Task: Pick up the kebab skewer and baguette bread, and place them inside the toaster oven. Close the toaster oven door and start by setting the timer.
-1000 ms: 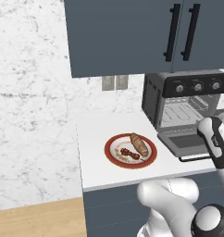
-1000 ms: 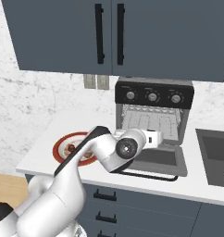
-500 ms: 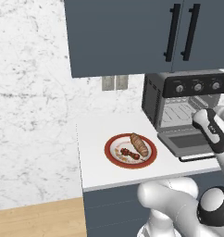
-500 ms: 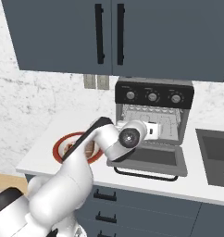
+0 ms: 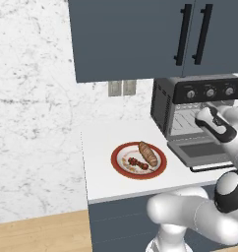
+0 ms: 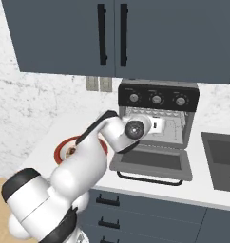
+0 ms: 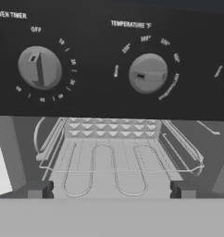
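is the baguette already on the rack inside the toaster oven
No, the baguette bread lies on the red-rimmed plate beside the kebab skewer, and the toaster oven rack is bare.

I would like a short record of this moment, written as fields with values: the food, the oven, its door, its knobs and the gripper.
kebab skewer: on the red-rimmed plate, beside the bread
baguette bread: on the same plate
toaster oven: wire rack bare
toaster oven door: dropped open
timer knob: pointer at OFF
temperature knob: right of the timer knob
gripper: open, holding nothing, facing the oven's opening
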{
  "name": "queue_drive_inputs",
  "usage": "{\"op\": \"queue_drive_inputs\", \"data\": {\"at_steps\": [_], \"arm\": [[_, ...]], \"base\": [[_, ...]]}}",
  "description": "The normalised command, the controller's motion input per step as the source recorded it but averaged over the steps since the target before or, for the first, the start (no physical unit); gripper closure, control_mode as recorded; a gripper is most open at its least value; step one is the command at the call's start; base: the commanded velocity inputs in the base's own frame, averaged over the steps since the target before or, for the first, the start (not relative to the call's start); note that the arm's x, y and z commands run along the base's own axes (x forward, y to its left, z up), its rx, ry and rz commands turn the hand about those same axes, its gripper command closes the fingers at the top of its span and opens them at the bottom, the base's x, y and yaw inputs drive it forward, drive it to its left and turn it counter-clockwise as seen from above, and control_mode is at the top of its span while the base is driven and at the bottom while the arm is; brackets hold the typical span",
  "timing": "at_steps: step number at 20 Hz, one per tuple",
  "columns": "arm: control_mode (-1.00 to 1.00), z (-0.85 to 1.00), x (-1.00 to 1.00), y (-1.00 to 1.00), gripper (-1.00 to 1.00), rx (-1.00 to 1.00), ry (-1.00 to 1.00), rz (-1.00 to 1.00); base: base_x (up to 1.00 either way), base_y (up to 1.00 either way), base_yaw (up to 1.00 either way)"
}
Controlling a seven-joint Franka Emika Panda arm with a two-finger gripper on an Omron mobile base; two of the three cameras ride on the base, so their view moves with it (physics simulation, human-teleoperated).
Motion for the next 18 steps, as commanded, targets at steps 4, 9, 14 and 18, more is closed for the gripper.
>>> {"op": "queue_drive_inputs", "data": {"at_steps": [4,9,14,18], "arm": [[-1.0,-0.19,0.42,0.0,-1.0,0.0,0.0,0.02],[-1.0,-0.38,0.34,0.0,-1.0,0.01,0.0,0.01],[-1.0,-0.35,0.26,-0.1,-1.0,0.02,-0.01,0.05],[-1.0,-0.01,0.44,-0.07,-1.0,0.04,0.0,0.0]], "base": [[0.0,0.0,0.0],[0.0,0.0,0.0],[0.0,0.0,0.0],[0.0,0.0,0.0]]}}
